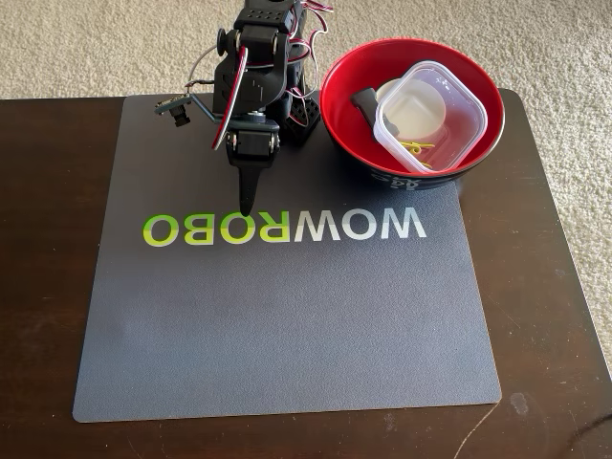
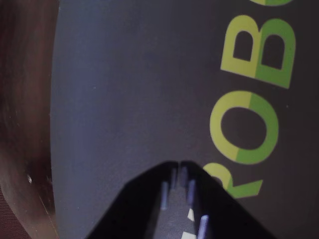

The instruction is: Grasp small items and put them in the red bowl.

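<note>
The red bowl [image 1: 413,110] stands at the back right of the grey mat. Inside it lie a clear square plastic container [image 1: 430,115], a small white round dish [image 1: 394,91] partly under the container, a black bone-shaped piece [image 1: 364,101] at the left, and yellow-green paper clips [image 1: 417,147] near the container's front corner. My gripper [image 1: 247,203] hangs point-down over the mat, left of the bowl, above the printed letters. It is shut and empty. In the wrist view the gripper [image 2: 177,167] shows its jaws together above the mat, with nothing between them.
The grey mat [image 1: 287,316] with the WOWROBO lettering [image 1: 283,227] lies on a dark wooden table [image 1: 48,287]. The arm's base [image 1: 268,86] stands at the mat's back edge. Beige carpet surrounds the table.
</note>
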